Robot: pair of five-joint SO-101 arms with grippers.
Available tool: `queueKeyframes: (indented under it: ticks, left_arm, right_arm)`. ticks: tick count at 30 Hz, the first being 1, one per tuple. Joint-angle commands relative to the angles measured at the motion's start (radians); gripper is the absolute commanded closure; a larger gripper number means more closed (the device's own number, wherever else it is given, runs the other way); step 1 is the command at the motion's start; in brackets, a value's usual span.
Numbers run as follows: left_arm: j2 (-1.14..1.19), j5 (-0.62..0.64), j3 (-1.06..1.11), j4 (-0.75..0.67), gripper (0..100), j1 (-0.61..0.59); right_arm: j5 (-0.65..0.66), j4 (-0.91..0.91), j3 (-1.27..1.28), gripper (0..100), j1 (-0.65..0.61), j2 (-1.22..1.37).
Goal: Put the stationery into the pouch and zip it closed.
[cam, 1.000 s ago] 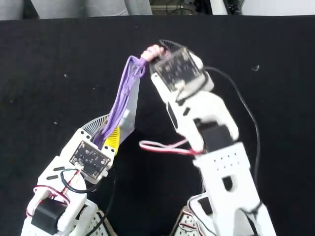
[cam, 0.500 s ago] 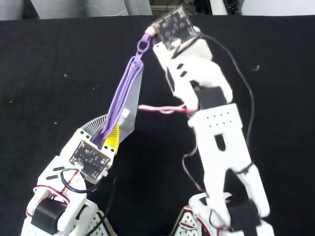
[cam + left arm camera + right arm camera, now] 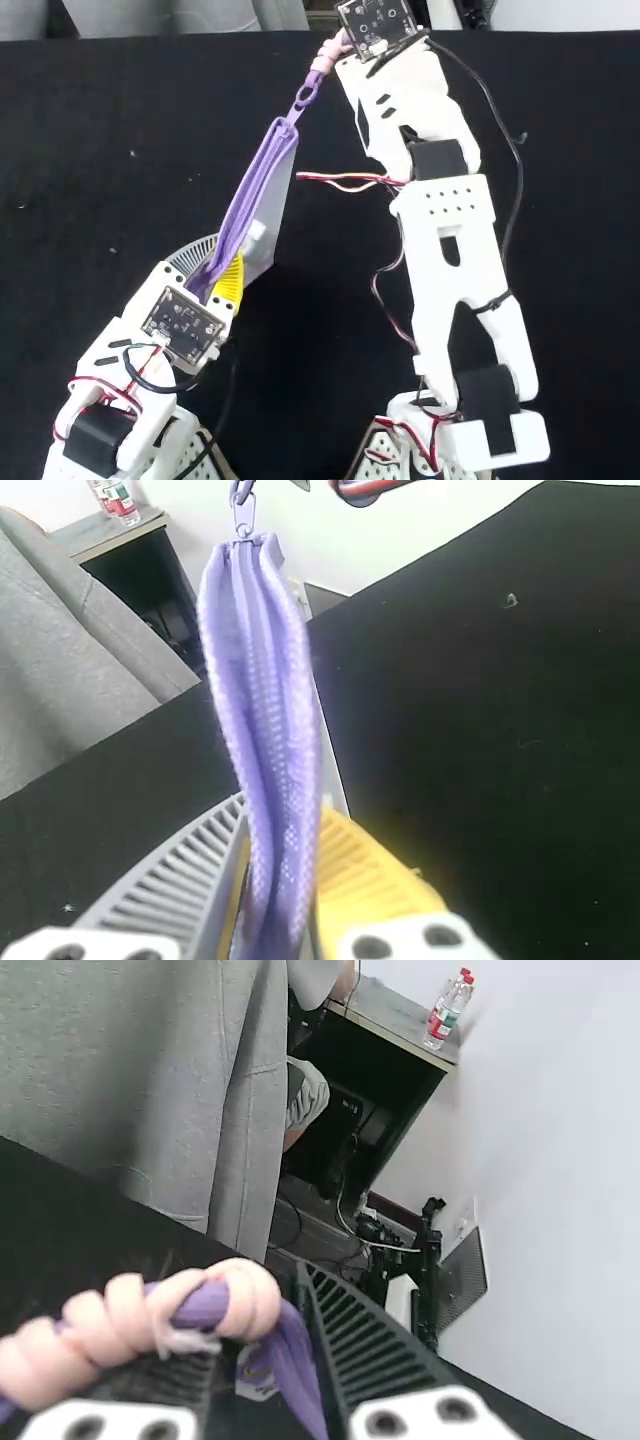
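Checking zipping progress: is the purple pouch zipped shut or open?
Shut, it seems: along the pouch the zipper teeth meet over the whole visible length, with the zip pull at the far end.

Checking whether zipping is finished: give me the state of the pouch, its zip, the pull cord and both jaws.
pouch, held up, stretched between the arms
zip, closed along the length that shows
pink pull cord, pinched in the right jaws
left jaws, shut on the pouch's near end
right jaws, shut on the pink pull cord
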Motion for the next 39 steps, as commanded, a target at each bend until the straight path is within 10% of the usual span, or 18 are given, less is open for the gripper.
queueKeyframes:
  ticks: [1,6,16,30,39]
  left_arm:
    - [0.009,0.015,0.064,0.032,97,-0.005]
    - [0.009,0.017,0.064,0.032,94,-0.007]
    - [0.008,0.078,0.077,0.028,46,-0.007]
    - [0.008,0.193,-0.165,-0.011,45,-0.421]
    - [0.008,0.212,-0.114,-0.160,45,-0.694]
  right_arm:
    - [0.000,0.008,-0.107,98.7,0.063,-0.008]
    - [0.006,0.083,-0.097,98.7,0.021,-0.048]
    - [0.008,0.258,-0.097,98.3,-0.002,-0.108]
    - [0.097,0.319,0.090,97.8,0.003,-0.110]
    - [0.104,0.315,0.255,80.5,-0.002,-0.111]
